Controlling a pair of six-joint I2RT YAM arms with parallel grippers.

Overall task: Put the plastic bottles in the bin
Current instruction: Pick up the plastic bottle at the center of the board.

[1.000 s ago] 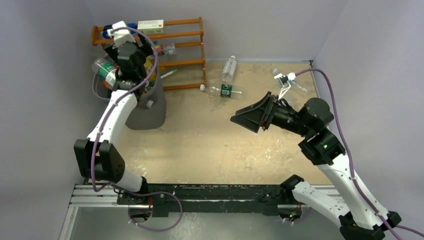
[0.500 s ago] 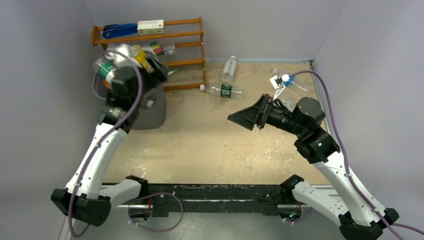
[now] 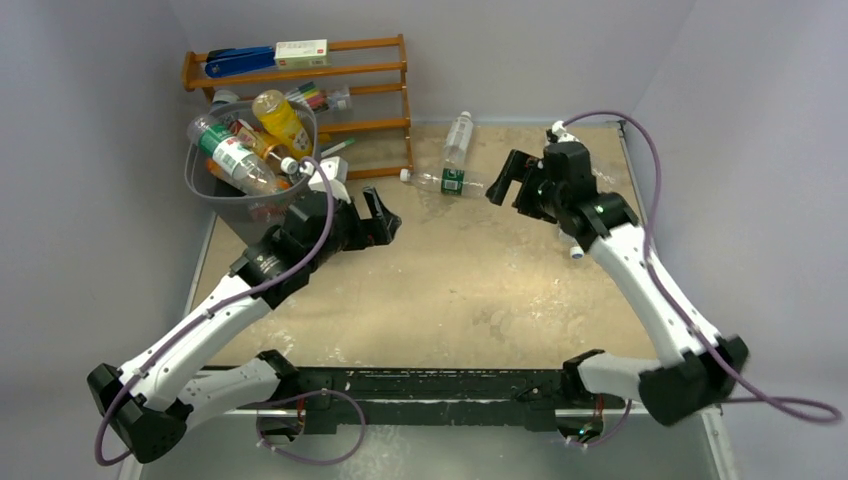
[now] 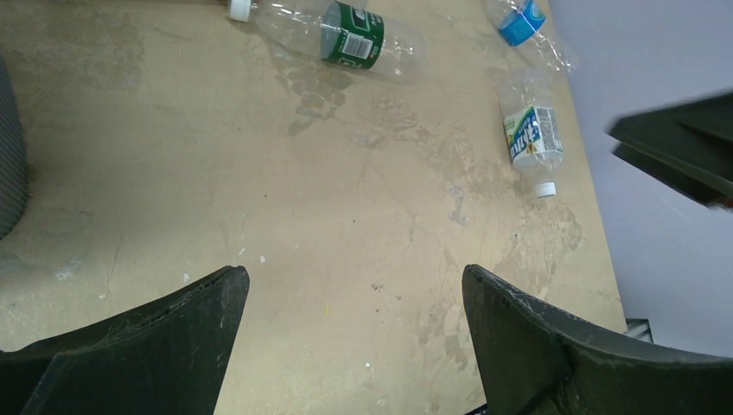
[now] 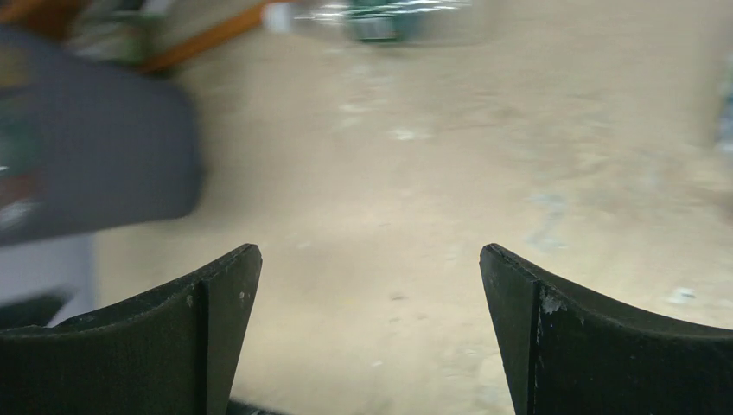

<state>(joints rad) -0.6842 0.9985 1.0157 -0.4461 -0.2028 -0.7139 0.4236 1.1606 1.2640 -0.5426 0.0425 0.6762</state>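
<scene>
The grey bin [image 3: 226,206] stands at the back left, piled with several plastic bottles [image 3: 240,155], clear, orange and yellow. A clear green-labelled bottle [image 3: 446,181] [image 4: 346,39] lies on the table beside the rack, another clear one [image 3: 458,135] behind it. In the left wrist view a blue-labelled bottle [image 4: 523,22] and a white-capped one [image 4: 534,143] lie near the right wall. My left gripper [image 3: 376,222] [image 4: 353,277] hangs open and empty just right of the bin. My right gripper [image 3: 505,181] [image 5: 370,255] is open and empty, close to the green-labelled bottle's right end.
An orange wooden rack [image 3: 370,70] with markers and boxes stands against the back wall behind the bin. Grey walls close in the table left, back and right. The right wrist view is blurred; it shows the bin [image 5: 95,164] at left.
My left arm has come away from above the bin, down and right over the table. My right arm has swung back and down toward the green-labelled bottle. Both grippers stayed open.
</scene>
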